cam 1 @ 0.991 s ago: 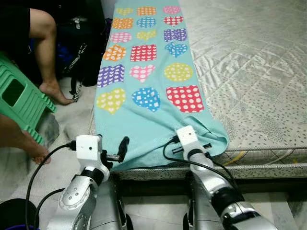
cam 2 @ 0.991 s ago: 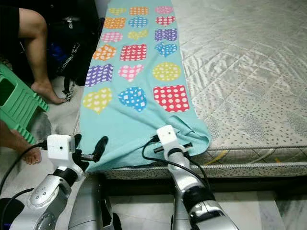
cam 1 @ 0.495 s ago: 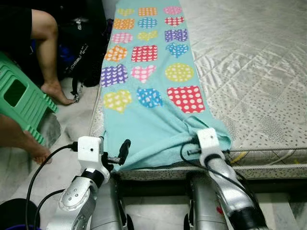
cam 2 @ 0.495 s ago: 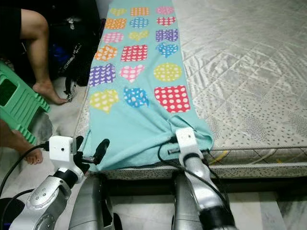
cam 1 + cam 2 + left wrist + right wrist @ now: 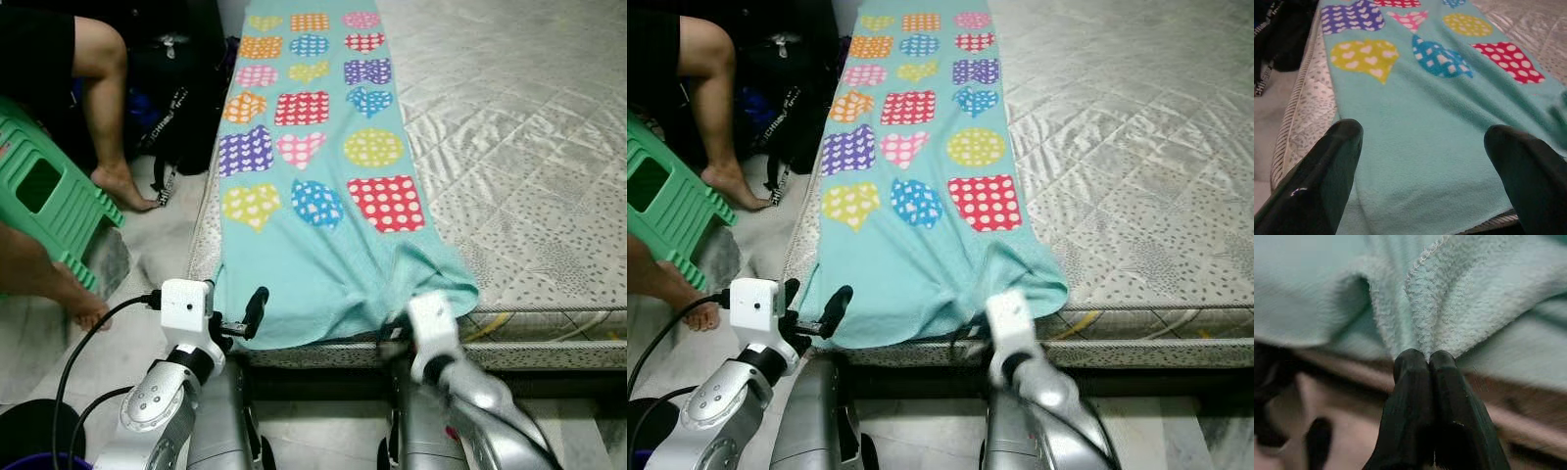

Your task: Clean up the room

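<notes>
Green stool [image 5: 44, 201] beside person's legs [image 5: 103, 108]; black bag [image 5: 181, 103] behind.

Quilted mattress [image 5: 529, 147], green stool [image 5: 44, 201]

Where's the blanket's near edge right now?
In the left eye view the blanket hangs over the mattress foot edge, its hem pinched in the right tool, the open left tool beside its left corner.

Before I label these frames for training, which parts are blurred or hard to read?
Eye views: the right arm is motion-smeared, while the blanket, bed and left gripper stay sharp. Left wrist view: its fingers are soft and close up, with a small glint. Right wrist view: the fingers pinching the blanket's hem are fairly clear; the background is blurred.
</notes>
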You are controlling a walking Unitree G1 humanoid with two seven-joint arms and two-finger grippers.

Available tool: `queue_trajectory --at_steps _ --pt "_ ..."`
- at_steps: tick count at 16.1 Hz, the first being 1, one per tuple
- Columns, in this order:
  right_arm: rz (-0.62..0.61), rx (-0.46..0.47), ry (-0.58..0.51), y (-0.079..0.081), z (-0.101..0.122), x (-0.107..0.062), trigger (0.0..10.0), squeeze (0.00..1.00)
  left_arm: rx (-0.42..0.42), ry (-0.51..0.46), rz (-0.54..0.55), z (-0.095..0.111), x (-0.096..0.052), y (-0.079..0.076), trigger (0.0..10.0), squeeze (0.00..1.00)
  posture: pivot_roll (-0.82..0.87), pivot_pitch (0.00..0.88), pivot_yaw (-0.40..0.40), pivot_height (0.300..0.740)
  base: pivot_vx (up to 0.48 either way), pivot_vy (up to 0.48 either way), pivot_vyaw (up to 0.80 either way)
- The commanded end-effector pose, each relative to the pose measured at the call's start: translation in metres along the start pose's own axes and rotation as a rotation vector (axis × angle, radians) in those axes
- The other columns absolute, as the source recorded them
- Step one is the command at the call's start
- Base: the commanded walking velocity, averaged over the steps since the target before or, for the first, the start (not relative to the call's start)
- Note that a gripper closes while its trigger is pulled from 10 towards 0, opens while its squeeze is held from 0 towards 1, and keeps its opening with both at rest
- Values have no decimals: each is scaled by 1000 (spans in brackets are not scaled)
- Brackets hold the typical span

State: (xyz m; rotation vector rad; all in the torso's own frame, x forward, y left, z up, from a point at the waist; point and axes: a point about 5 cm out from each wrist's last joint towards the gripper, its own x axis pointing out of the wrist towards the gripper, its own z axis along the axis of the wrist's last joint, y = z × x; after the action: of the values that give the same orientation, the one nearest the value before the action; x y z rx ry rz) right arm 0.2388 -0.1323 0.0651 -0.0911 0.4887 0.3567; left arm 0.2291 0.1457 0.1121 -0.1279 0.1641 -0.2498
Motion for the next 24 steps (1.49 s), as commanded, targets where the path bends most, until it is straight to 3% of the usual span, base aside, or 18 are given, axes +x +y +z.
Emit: queue_trajectory --at_steps 1,2,3,4,5,6,7,12,15,18,22,24 --pt "61 0 34 8 -5 -3 0 0 9 11 -6 0 -1 2 10000 0 -54 102 74 521 0 0 0" --pt "107 -27 57 13 -6 -4 0 0 9 14 -9 -1 -1 2 10000 0 -54 101 75 521 0 0 0" --pt "125 -62 65 14 -6 -4 1725 0 9 17 -12 -1 -1 1 10000 0 -53 99 74 521 0 0 0" --pt "103 -94 82 12 -4 -2 10000 0 9 23 -15 -2 0 1 10000 0 -53 99 74 521 0 0 0" --pt "103 -94 82 12 -4 -2 10000 0 9 23 -15 -2 0 1 10000 0 -53 99 74 521 0 0 0" --pt "30 -144 19 1 10 2 10000 0 10 25 -16 -2 0 1 10000 0 -52 95 74 521 0 0 0" --pt "-4 -146 -12 -5 18 3 10000 1000 10 26 -16 -2 0 1 10000 0 -53 92 73 521 0 0 0" --pt "-233 -167 -191 -35 57 9 10000 1000 13 20 -16 -1 4 2 10000 0 -56 73 75 521 0 0 0" --pt "-313 -176 -232 -49 68 11 10000 1000 14 11 -15 1 5 3 10000 0 -56 64 75 521 0 0 0" --pt "-328 -172 -242 -53 70 12 10000 1000 16 10 -15 0 6 4 10000 0 -57 57 77 521 0 0 0" --pt "-272 -134 -295 -35 89 25 10000 1000 19 8 -22 1 9 2 10000 0 -63 51 83 521 0 0 0" --pt "-125 -101 -326 2 101 35 10000 1000 17 6 -27 1 11 1 10000 0 -70 43 88 521 0 0 0"
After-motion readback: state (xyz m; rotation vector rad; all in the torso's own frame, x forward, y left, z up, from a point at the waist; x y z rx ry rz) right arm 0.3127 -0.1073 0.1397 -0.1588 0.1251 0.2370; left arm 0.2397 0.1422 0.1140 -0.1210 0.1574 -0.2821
